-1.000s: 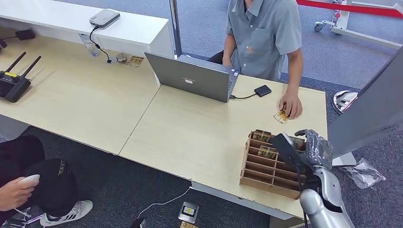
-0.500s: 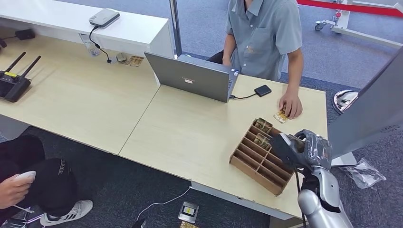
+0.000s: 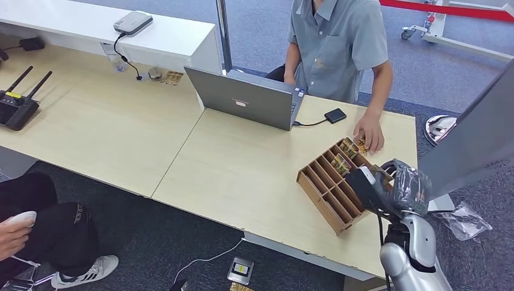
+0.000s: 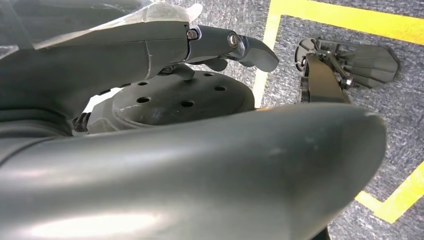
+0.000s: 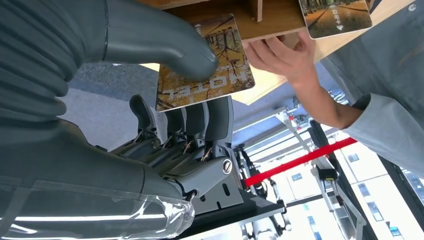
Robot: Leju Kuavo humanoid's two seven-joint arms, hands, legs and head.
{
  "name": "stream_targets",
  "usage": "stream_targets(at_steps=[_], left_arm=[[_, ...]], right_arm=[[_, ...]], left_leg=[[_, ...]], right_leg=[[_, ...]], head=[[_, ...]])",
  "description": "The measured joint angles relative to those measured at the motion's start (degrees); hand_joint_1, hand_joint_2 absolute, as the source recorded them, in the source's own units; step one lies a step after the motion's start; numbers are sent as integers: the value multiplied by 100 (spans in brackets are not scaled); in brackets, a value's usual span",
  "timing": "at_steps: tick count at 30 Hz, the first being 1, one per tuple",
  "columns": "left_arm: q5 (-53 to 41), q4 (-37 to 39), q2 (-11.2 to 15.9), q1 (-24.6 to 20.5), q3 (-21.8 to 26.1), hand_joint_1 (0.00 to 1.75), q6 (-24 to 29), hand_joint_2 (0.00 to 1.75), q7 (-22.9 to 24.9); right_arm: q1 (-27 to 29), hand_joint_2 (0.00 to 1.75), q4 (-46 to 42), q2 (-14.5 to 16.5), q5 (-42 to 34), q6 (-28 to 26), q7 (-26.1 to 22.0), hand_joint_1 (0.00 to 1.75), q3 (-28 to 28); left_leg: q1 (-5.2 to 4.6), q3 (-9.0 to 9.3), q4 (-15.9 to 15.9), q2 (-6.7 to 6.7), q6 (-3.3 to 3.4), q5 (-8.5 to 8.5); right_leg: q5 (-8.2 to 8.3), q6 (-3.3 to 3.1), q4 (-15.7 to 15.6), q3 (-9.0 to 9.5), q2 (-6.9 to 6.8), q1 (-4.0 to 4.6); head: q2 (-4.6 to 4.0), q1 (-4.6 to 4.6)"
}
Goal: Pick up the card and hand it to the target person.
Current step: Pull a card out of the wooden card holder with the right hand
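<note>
Brown-printed card (image 5: 205, 65) pinched in right hand (image 5: 150, 100): we note thumb (image 5: 165, 42) on its face, fingers (image 5: 207, 117) behind; left hand (image 4: 150, 45) fingers extended, holding nothing.

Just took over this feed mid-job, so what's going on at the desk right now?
The robot's right hand pinches a hotel card between its thumb and fingers, beside the wooden card organizer on the desk. A person's hand rests on the desk at the organizer's far end. The card has not been handed over. The left hand holds nothing.
</note>
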Motion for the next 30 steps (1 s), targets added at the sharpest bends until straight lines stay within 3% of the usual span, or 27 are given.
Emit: stream_targets(at_steps=[7,30], left_arm=[[-73,0,46,1,-1,0,-174,0,-46],[-256,0,176,-3,-15,0,-540,0,-181]], right_arm=[[233,175,-479,-102,182,-16,30,175,-18],[374,175,-2112,-95,595,-3,-432,175,70]], left_leg=[[0,0,0,0,0,0],[0,-3,-1,0,-1,0]], right_leg=[[0,0,0,-1,0,1],[-1,0,1,0,0,1]], head=[[0,0],[0,0]])
